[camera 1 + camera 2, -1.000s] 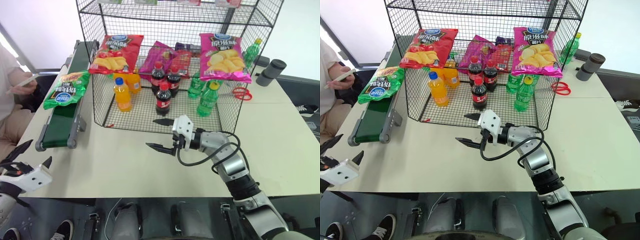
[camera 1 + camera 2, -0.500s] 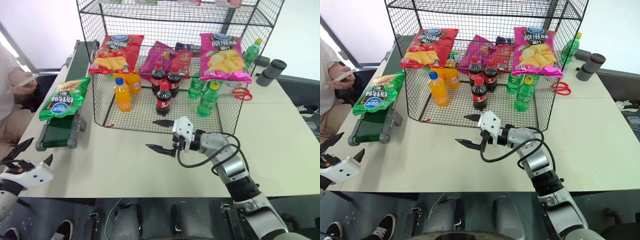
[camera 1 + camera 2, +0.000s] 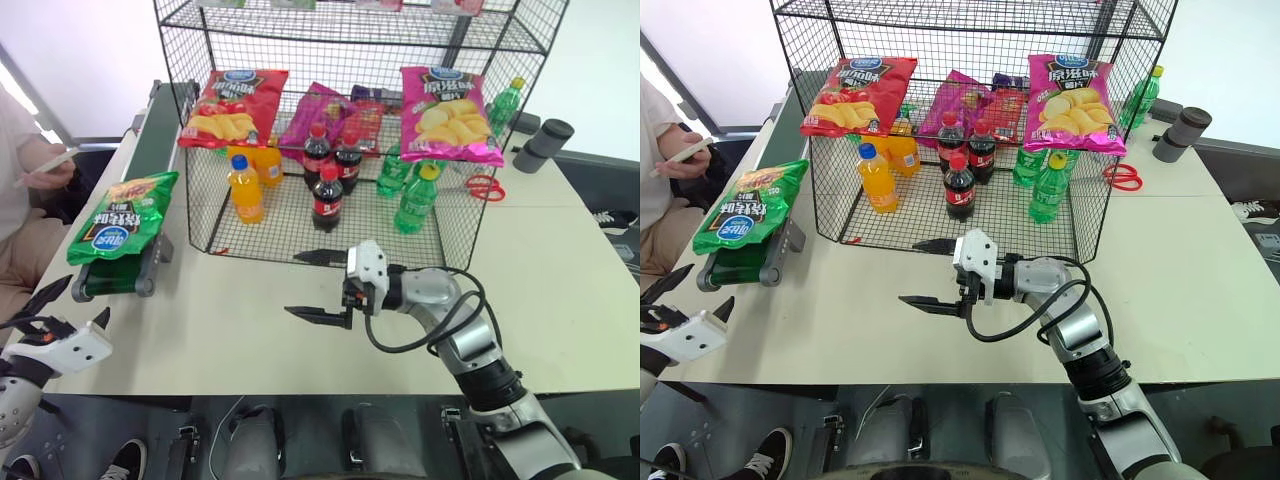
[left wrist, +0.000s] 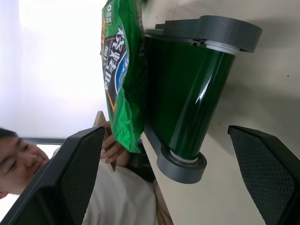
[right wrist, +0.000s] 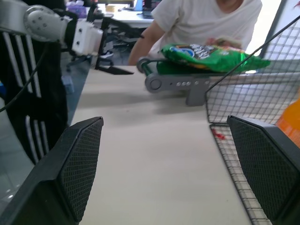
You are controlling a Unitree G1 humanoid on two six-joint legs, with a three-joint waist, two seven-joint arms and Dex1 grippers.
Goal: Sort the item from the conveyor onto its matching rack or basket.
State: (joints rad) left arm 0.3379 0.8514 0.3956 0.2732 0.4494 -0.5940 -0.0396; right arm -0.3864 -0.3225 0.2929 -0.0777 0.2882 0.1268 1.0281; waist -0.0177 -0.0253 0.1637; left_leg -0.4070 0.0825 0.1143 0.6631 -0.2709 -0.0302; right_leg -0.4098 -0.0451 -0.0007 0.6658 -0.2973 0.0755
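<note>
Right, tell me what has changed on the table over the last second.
The green bag has ridden down the conveyor toward the robot and now lies at its near end, overhanging the belt edge. The right hand has drawn back a little from the rack, open and empty. Nothing was gripped or released. The left hand stays open near the conveyor's end; the rack's bags and bottles are unmoved.

Glossy foil green crisp bag [image 3: 115, 217], shiny dark-green belt [image 4: 187, 93] in grey metal, black wire rack [image 3: 350, 130].
</note>
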